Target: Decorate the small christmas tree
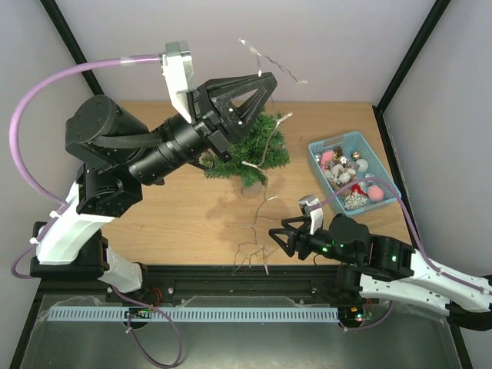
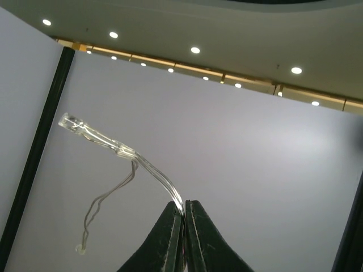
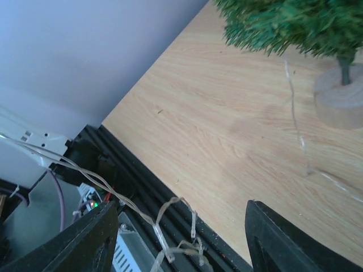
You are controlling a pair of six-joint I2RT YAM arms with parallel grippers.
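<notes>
Left tool [image 2: 183, 205] pinches a clear light string [image 2: 122, 150].

the table [image 1: 192, 223] was pale wood with a smooth, matt grain. the small christmas tree [image 1: 257, 150] had bristly, plastic-looking needles — its base [image 3: 340, 102] was raw, rough-cut wood. the light string [image 2: 113, 146] was clear, glossy plastic over thin wire. the basket [image 1: 317, 165] was smooth light-blue plastic. the left gripper [image 2: 184, 205] was matt black, finely ridged.

I see the small dark-green christmas tree [image 1: 257, 150] standing on the wooden desk [image 1: 192, 211], with the light-blue plastic basket [image 1: 332, 139] to its right. A thin wire light string [image 1: 257, 221] runs from it to the near edge.
</notes>
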